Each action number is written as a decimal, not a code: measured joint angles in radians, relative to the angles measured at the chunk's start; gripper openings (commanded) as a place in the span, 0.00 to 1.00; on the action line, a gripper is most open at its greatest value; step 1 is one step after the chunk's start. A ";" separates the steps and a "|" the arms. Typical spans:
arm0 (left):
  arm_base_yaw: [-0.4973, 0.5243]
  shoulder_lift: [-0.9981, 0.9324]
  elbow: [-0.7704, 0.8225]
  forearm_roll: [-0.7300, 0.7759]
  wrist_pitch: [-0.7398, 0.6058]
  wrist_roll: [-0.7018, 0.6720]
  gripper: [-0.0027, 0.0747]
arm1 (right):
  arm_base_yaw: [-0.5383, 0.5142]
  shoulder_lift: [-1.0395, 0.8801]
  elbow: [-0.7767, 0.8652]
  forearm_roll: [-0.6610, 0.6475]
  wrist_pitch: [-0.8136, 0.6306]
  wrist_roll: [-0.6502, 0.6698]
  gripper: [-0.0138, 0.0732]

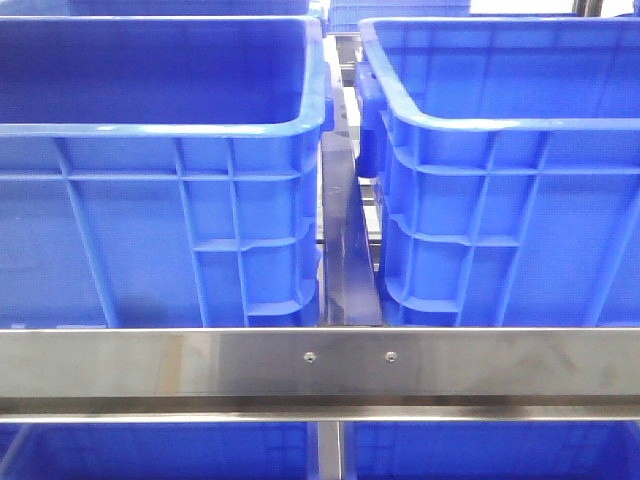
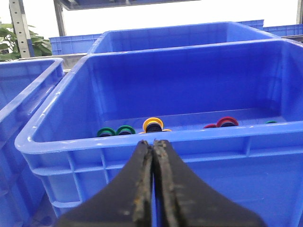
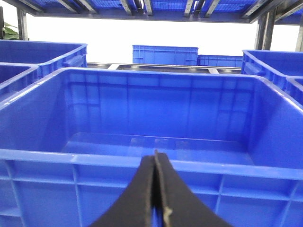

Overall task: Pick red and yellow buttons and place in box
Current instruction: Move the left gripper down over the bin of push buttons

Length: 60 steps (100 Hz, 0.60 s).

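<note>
Red and yellow buttons lie in a blue crate beyond the closed left gripper; the right gripper faces a bare box.

In the left wrist view, the yellow button sits on the floor of the left crate close behind its near wall, with the red button further along the same wall and green-rimmed buttons on the yellow one's other side. The left gripper hangs outside that near wall, its black fingers pressed together on nothing, apart from the buttons. In the right wrist view, the box shows only bare floor, and the right gripper is likewise pressed together just outside its near rim. The front view shows both crates side by side behind a steel rail, no gripper visible.
</note>
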 measured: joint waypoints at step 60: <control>0.000 0.000 -0.113 -0.059 0.193 0.000 0.01 | 0.000 0.000 0.000 0.000 0.000 0.000 0.08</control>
